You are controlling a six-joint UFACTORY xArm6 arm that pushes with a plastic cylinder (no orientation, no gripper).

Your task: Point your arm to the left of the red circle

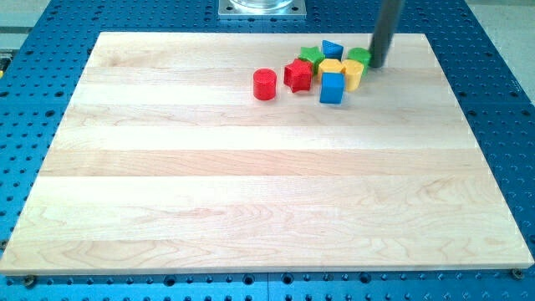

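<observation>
The red circle block [265, 84] stands alone on the wooden board [251, 184], at the left of a cluster near the view's top. To its right sits a red star block [298, 75]. My tip [376, 64] is at the right end of the cluster, touching or just beside a green block [359, 57]. The tip is far to the right of the red circle, with the whole cluster between them.
The cluster also holds a green star block [312, 55], a blue block [333, 48] at the top, a yellow block [330, 67], a yellow block [353, 73] and a blue cube [332, 88]. A metal base plate [262, 7] sits at the view's top.
</observation>
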